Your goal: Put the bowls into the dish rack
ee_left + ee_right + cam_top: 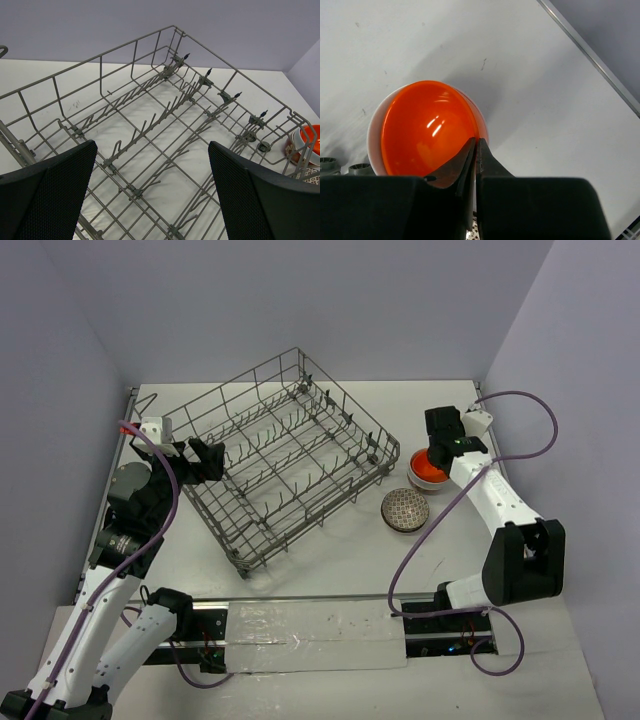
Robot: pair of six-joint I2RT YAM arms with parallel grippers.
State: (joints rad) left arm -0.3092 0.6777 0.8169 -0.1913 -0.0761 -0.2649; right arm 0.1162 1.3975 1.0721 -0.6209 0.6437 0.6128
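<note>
The dish rack (383,447), a big grey wire basket with tines, lies skewed at mid-table with no bowl in it. The orange-red bowl (428,474) sits in a white bowl on the table just right of the rack. My right gripper (437,455) hangs over it; in the right wrist view its fingers (476,141) stand shut, tips at the bowl's (420,130) near-right rim, nothing between them. The patterned bowl (405,510) sits in front of it. My left gripper (205,464) is open at the rack's left side, its jaws (152,145) wide over the rack (205,80) floor.
Grey walls close in the white table on three sides. A metal rail (590,55) runs along the right table edge. Purple cables (520,400) loop from both arms. A clear plastic sheet (310,630) lies at the near edge.
</note>
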